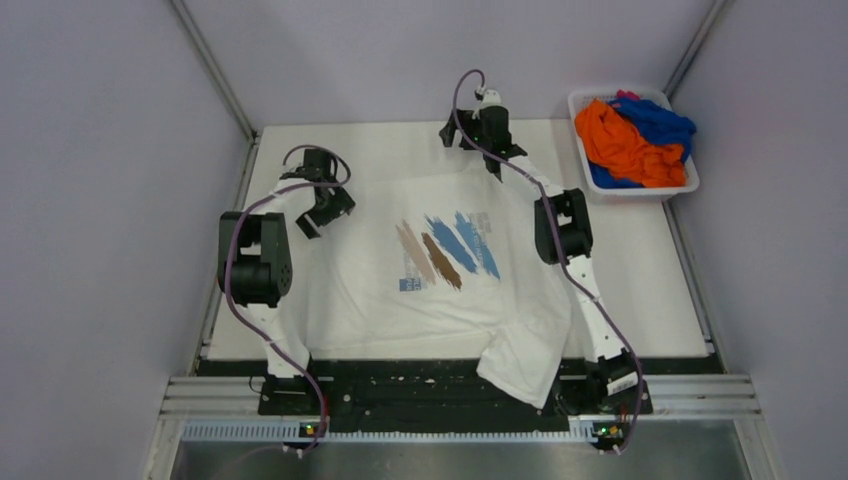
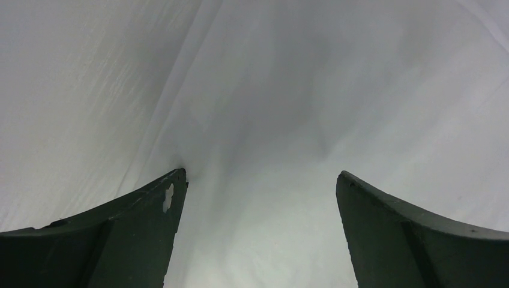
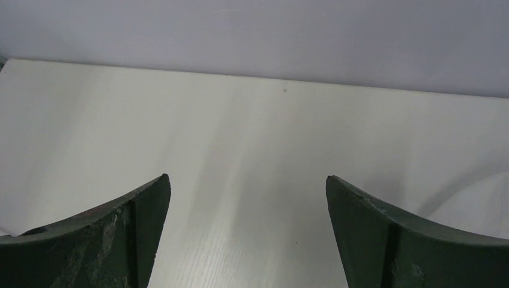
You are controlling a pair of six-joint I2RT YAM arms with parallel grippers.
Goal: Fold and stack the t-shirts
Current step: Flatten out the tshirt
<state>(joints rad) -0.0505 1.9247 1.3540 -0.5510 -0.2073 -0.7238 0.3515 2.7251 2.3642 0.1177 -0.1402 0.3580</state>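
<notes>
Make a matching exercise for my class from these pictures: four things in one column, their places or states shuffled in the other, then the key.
Things
1. white shirt
2. basket
3. left gripper
4. right gripper

Places or states
A. far right corner of the table
B. open, over bare table near the far edge
C. spread mid-table, one part draped over the near edge
D. open, over the white shirt

Pairs: 1-C, 2-A, 3-D, 4-B

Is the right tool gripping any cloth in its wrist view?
No: the right tool is open, and only the table shows in its gap.
</notes>
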